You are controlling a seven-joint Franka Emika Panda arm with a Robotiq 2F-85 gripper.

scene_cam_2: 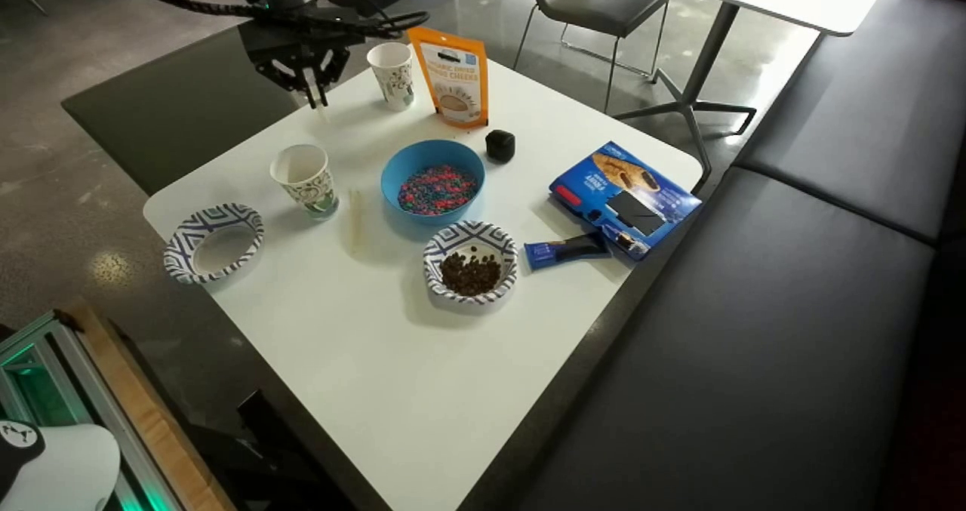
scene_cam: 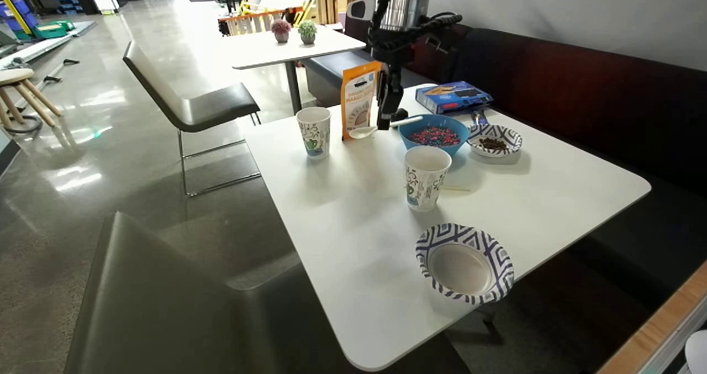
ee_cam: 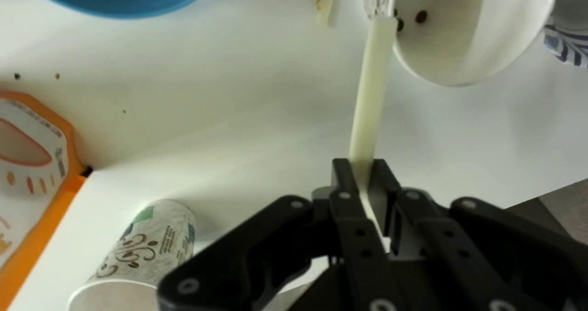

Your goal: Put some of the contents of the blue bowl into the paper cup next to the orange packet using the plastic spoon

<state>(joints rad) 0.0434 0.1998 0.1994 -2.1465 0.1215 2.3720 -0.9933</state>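
My gripper (ee_cam: 361,162) is shut on the white plastic spoon (ee_cam: 370,90), its handle pointing forward from the fingers in the wrist view. An exterior view shows the spoon's scoop end (scene_cam: 362,133) held above the table; I cannot tell whether anything lies in it. The gripper hangs near the table edge, between two paper cups. The paper cup (scene_cam_2: 392,73) stands upright beside the orange packet (scene_cam_2: 453,81); its inside is mostly hidden. Pink and dark bits (scene_cam_2: 438,190) fill the base of the blue bowl (scene_cam_2: 407,162), whose edge shows at the top of the wrist view.
Another paper cup (scene_cam_2: 306,179), with a few dark bits inside, stands by a patterned bowl (scene_cam: 464,263). A second patterned bowl (scene_cam_2: 468,300) holds brown pieces. A blue box (scene_cam_2: 626,198), a wrapped bar (scene_cam_2: 566,250), a black lump (scene_cam_2: 499,146) and pale sticks (scene_cam_2: 356,220) lie around.
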